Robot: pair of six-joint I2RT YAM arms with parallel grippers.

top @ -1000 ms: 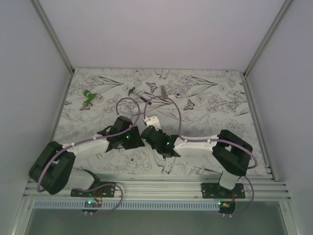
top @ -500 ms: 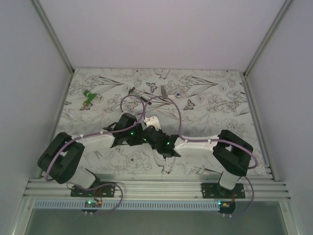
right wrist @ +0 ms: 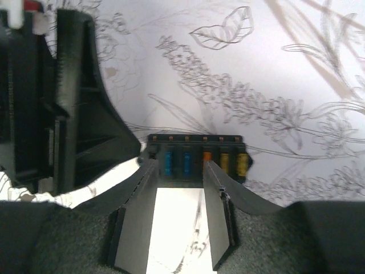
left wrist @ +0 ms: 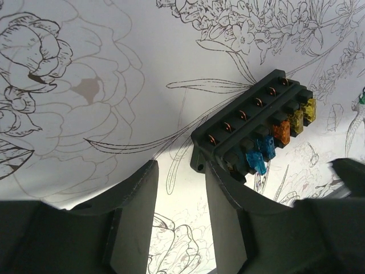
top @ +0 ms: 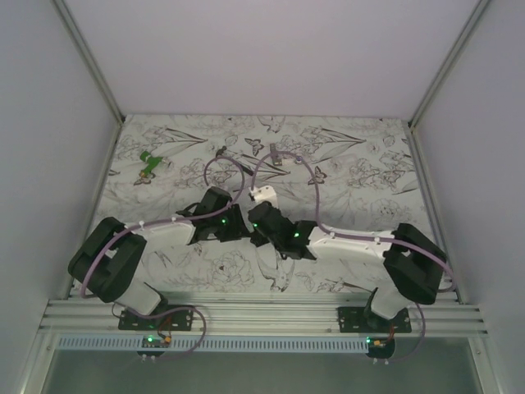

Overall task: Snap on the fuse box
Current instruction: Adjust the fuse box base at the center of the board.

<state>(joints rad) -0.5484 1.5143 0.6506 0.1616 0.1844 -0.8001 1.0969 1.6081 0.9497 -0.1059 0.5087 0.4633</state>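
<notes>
Top external view: the white-and-black left arm [top: 156, 234] and right arm [top: 353, 242] are being held wrist to wrist over the middle of the flower-printed white table [top: 369, 164]. The task's box is being hidden beneath them here.

Left wrist view: the small flat black rectangular plastic fuse box [left wrist: 256, 128], with blue, orange and yellow fuses in a row, is being shown lying on the table. It is ahead and to the right of the left gripper [left wrist: 180, 168], its long axis slanting away up to the right. The jaws are being held moderately apart with only table between them. The right finger is being set at the box's near end; contact cannot be told.

Right wrist view: the box is being shown straight ahead of the right gripper [right wrist: 178, 165], long axis crosswise. Its near edge is being overlapped by both fingertips. These jaws are being held partly apart, clamping nothing. The right arm is being judged the squarer for pressing.
</notes>
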